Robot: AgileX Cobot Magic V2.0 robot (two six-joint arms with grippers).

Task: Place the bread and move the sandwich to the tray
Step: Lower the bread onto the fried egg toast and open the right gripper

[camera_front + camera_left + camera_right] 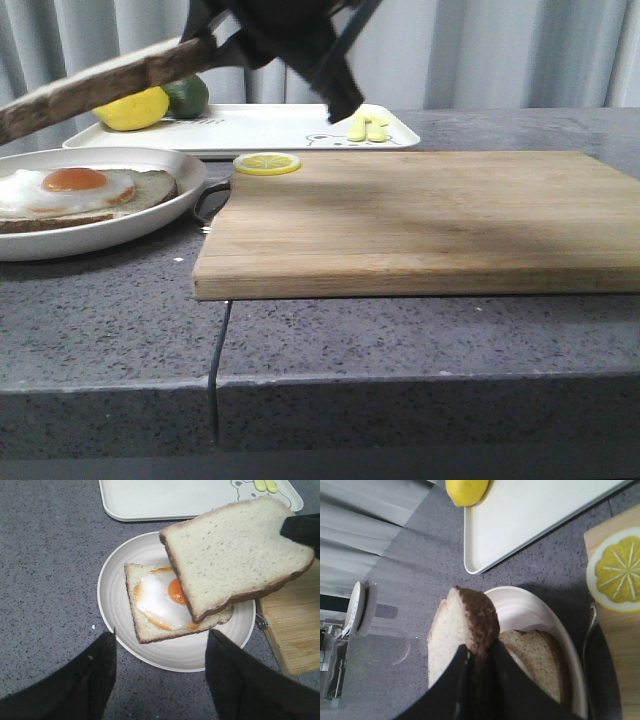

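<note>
Hovering over the egg-topped sandwich, dark-crusted, pale speckled bread pinched by right end effector.

The front view sits low at the counter edge, facing forward. Both wrist views look down closely; all three share the round white dish and tray.

Two bread slices, one egg, one tray.
</note>
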